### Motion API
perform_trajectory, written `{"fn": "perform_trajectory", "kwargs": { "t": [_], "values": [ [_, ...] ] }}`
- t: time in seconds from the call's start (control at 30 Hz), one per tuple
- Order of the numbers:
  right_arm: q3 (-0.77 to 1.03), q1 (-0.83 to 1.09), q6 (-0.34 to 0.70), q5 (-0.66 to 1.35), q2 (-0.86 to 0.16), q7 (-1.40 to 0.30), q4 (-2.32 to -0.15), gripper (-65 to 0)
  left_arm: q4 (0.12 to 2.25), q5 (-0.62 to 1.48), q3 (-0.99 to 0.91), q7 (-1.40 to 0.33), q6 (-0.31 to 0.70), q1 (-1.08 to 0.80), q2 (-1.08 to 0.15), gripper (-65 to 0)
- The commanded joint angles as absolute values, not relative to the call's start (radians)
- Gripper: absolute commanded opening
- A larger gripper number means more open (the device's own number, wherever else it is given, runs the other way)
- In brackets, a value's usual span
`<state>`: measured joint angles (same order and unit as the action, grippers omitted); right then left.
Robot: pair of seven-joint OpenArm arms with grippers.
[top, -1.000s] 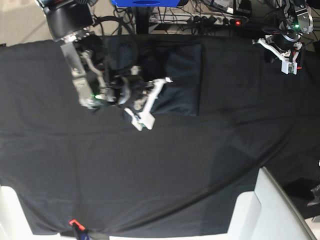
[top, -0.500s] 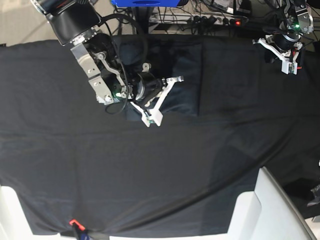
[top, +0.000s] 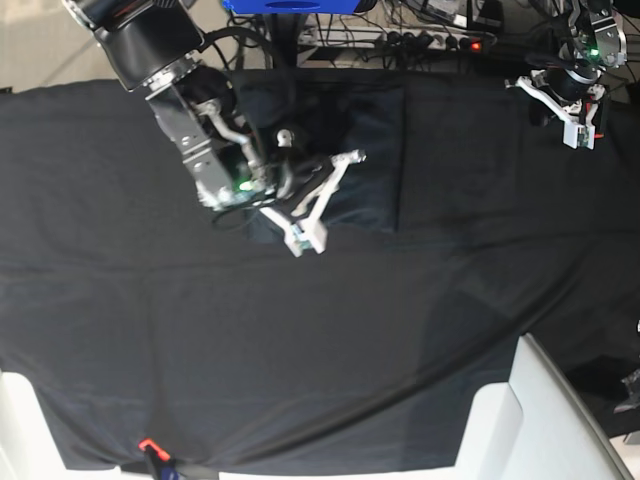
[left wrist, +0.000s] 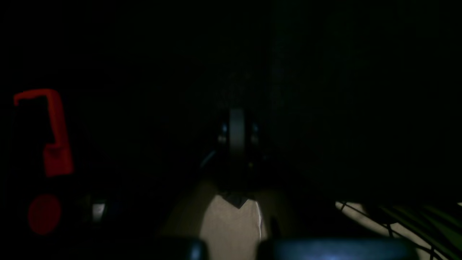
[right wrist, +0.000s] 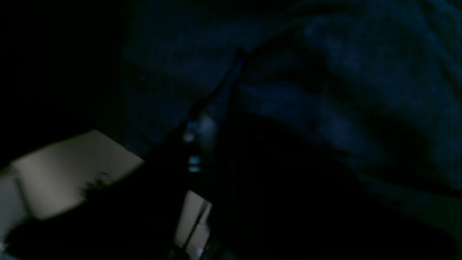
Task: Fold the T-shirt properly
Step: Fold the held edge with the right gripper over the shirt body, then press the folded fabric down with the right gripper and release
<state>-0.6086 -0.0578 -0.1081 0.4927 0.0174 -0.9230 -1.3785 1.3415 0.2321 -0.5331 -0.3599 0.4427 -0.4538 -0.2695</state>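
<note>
We see the T-shirt (top: 350,160) folded into a block at the far middle of the worktop (top: 300,350). Our right gripper (top: 328,200) hovers over its near-left edge, fingers (top: 302,236) spread. Our left gripper (top: 575,125) sits far right; it is shut.

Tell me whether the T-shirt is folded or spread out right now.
Folded: the T-shirt lies as a compact rectangle with straight edges, the right end effector open over its corner.
</note>
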Motion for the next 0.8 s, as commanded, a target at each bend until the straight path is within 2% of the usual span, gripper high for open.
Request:
{"fn": "perform_trajectory", "kwargs": {
  "t": [0.0,0.1,0.77],
  "values": [
    [-0.631,-0.084,-0.101,0.513,0.031,-0.914,-1.392,-43.1,1.340,0.234,-0.536,-0.343,0.441,-0.455,-0.285,-65.0],
    [-0.679,-0.090,-0.101,0.513,0.031,-0.914,-1.392,-36.5,1.323,0.234,-0.536,-0.343,0.441,-0.441,-0.286,-65.0],
    [-1.004,-0.245,-0.122,0.516,0.056,-0.983,-1.395,-35.9,1.313,0.234,-0.536,-0.343,0.441,-0.427,-0.289,-65.0]
  ]
}}
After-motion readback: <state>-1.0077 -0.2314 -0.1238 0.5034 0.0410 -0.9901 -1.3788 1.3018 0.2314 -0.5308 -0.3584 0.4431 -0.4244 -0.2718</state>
